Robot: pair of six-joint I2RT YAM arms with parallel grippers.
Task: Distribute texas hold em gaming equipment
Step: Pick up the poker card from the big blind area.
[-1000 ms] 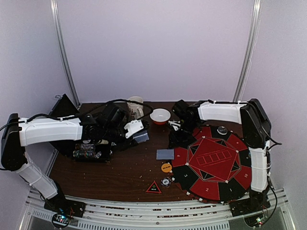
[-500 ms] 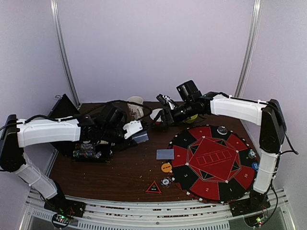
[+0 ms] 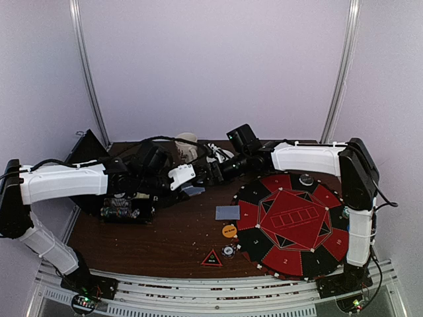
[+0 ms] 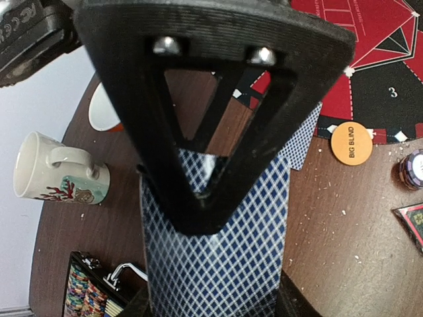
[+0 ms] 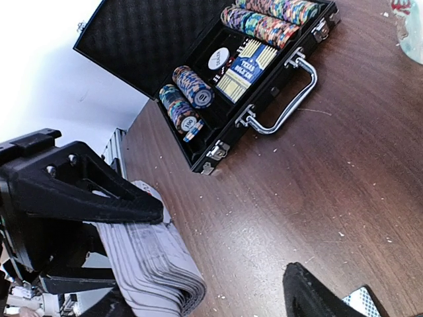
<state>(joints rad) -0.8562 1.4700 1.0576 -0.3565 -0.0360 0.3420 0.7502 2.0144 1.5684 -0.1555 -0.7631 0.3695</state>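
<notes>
My left gripper is shut on a deck of blue diamond-backed playing cards, held above the table left of centre. My right gripper is open right beside the deck; in the right wrist view the deck's edge lies well left of my right finger. One card lies face down by the mat's left edge. An orange "BIG BLIND" disc, a small chip stack and a black red-edged triangular marker lie near the front.
A round red-and-black poker mat fills the right side, with a disc on its far edge. An open black chip case sits at the left. A cream mug and a white bowl stand at the back.
My right arm has swung from the mat's far left edge, up past the bowl, then left and down to the deck. The left arm with the deck has barely moved.
</notes>
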